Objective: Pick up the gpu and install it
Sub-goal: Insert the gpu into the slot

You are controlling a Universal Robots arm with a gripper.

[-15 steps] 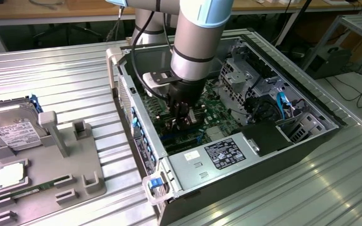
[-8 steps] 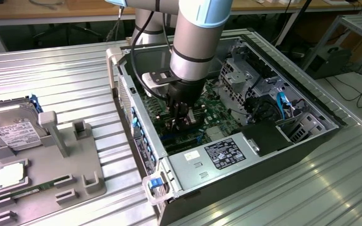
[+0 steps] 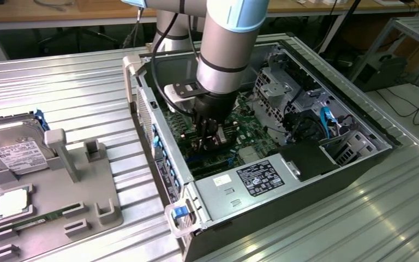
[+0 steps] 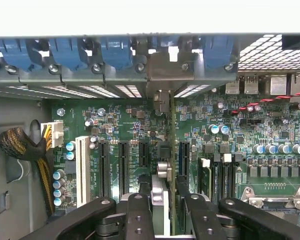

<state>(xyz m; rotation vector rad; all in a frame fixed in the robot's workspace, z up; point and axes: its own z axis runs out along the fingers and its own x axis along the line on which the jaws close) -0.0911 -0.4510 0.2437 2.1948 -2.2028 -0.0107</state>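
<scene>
While the hand (image 4: 162, 200) grips it, the gpu (image 4: 166, 150) stands edge-on (over motherboard (image 4: 115, 125)).

Robotics lab or electronics workshop. An open grey metal desktop computer case (image 3: 297, 164) is lying on a ribbed silvery aluminium worktop (image 3: 71, 82), its green motherboard (image 4: 140, 150) showing slots and capacitors. A grey-and-light-blue industrial robot arm (image 3: 224, 49) is reaching down into it. A grey moulded parts fixture (image 3: 64, 185) is sitting toward the exterior view's left, holding a boxy silver hard drive with a white label (image 3: 13, 153). Wooden benches (image 3: 64, 13) with trailing cables are standing behind.
</scene>
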